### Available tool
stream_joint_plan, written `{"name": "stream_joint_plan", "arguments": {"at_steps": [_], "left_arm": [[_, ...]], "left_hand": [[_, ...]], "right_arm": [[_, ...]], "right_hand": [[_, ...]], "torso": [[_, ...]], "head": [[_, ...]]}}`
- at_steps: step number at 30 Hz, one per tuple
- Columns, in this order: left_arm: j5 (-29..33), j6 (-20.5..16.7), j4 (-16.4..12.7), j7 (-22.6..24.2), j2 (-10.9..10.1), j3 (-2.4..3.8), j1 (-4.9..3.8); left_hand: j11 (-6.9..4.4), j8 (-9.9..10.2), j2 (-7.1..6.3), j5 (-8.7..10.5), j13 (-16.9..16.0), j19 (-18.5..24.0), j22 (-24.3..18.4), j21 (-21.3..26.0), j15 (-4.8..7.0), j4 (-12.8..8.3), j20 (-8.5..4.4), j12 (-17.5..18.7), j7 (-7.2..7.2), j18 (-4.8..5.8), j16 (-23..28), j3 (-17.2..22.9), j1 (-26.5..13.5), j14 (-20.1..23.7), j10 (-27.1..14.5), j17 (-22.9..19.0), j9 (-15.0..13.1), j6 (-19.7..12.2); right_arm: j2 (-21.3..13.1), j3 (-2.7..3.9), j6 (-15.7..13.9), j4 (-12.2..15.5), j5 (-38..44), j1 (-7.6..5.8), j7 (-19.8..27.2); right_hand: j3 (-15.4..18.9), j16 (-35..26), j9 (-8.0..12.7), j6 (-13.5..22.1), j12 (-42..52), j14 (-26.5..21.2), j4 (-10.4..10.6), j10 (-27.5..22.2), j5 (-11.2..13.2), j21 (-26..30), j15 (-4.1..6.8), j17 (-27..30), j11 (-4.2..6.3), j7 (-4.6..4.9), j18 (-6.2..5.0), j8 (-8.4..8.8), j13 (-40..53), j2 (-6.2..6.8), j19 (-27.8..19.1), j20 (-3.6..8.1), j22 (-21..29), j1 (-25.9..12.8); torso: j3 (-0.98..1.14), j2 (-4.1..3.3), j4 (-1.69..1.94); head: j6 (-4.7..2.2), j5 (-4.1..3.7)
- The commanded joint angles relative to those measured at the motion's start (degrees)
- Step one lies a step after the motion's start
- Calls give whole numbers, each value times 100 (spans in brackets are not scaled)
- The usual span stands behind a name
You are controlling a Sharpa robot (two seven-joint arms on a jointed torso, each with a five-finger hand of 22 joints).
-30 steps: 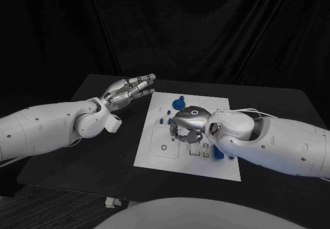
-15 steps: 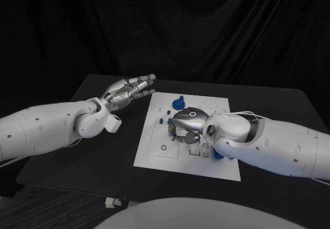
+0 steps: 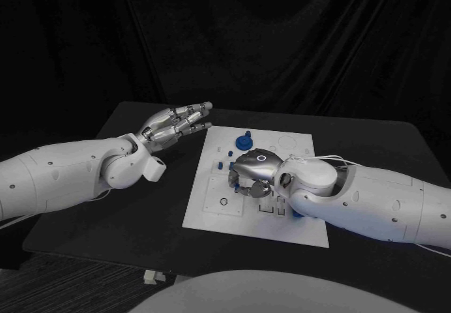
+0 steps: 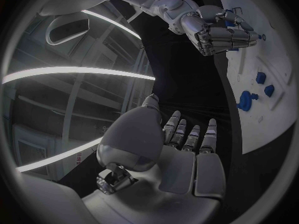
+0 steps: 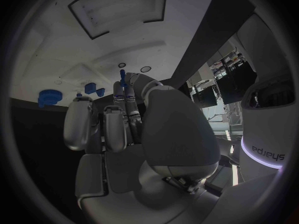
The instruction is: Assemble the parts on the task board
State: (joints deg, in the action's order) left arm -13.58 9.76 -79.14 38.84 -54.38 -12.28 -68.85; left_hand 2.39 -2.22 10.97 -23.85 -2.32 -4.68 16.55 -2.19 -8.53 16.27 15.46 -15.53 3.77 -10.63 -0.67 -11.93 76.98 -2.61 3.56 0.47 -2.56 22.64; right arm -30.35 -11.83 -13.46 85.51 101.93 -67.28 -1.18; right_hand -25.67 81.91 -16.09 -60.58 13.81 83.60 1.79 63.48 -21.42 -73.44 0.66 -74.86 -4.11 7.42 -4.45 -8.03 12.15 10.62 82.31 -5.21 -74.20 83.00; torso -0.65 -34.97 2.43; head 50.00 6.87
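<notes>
At centre frame the right hand [image 3: 253,173] curls over the white task board [image 3: 212,218], pinching a slim blue part [image 5: 122,78] in its fingertips, while the left hand [image 3: 174,124] hovers open and empty at upper left.

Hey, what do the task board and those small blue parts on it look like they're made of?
The task board looks like matte white plastic or painted sheet: flat, even, without glare. The blue parts look like moulded or printed plastic, uniformly coloured and dull. Neither can be told for sure.
</notes>
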Motion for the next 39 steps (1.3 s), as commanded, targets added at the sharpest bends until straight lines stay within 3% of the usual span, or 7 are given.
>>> {"name": "stream_joint_plan", "arguments": {"at_steps": [1,39], "left_arm": [[25,76,-8,457,0,5,10],[25,113,5,399,6,5,16]], "left_hand": [[72,-39,12,-87,22,-49,78,-62,-55,-11,27,-76,-27,29,-90,-152,45,-64,-26,50,4,37],[79,-40,32,-90,24,-68,108,-70,-77,-8,43,-68,1,29,-102,-143,57,-84,-27,55,3,43]], "right_arm": [[24,4,-102,-32,56,34,15],[-16,4,125,-25,56,86,-59]], "right_hand": [[-80,82,-80,24,231,318,-92,159,-27,-3,-8,-384,31,27,81,65,130,-175,42,-3,-1097,70],[-85,72,-92,4,250,311,-117,183,-8,15,-2,-365,39,19,74,64,133,-191,30,-6,-1091,86]], "torso": [[0,-2,0],[2,0,-3]], "head": [[0,-8],[0,-12]]}}
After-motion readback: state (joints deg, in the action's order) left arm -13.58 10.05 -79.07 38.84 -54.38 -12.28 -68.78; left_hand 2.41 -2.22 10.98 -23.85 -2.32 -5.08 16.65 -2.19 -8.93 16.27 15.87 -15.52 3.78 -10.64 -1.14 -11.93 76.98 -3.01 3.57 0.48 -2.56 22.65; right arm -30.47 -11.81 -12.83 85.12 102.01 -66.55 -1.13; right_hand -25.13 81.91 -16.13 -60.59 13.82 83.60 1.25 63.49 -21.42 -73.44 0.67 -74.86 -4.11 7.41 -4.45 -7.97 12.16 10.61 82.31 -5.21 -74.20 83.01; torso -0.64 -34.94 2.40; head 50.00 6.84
